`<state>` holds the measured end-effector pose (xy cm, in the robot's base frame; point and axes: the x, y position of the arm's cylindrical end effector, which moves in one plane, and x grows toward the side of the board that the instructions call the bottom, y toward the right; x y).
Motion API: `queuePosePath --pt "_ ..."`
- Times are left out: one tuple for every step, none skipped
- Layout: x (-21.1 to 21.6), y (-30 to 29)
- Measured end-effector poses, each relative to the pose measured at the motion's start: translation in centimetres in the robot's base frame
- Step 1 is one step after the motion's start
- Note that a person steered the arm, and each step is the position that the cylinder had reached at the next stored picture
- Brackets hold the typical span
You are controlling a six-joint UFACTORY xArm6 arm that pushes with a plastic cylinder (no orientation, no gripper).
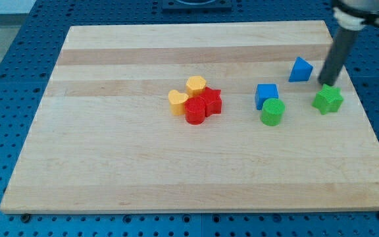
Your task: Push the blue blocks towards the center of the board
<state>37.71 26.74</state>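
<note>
Rod's tip [328,83] is down on the board [110,171], no gripper on it, just right of the blue triangle [300,70] and above the green star [328,100], w/ the blue cube [266,95] further left toward centre.

A pale wooden board [110,164] with faint lengthwise grain stripes is lying on a blue table [18,39] dotted with holes. Blocks are showing in blue [266,95] [300,69], green [272,112] [328,99], red [202,105] and yellow [187,93]. The rod is appearing dark grey, down to my tip [326,83].
</note>
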Motion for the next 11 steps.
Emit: queuePosePath --pt "0.0 0.4" --pt "-1.9 -0.6" --pt "-2.6 -2.4" --pt "-2.3 -4.1" --pt "-1.8 -9.1" --pt "-1.1 -14.5" --pt "-0.6 -18.5" --pt "-0.4 -17.4" --pt "-1.0 -10.5" --pt "0.0 -10.4" --pt "0.7 -10.4"
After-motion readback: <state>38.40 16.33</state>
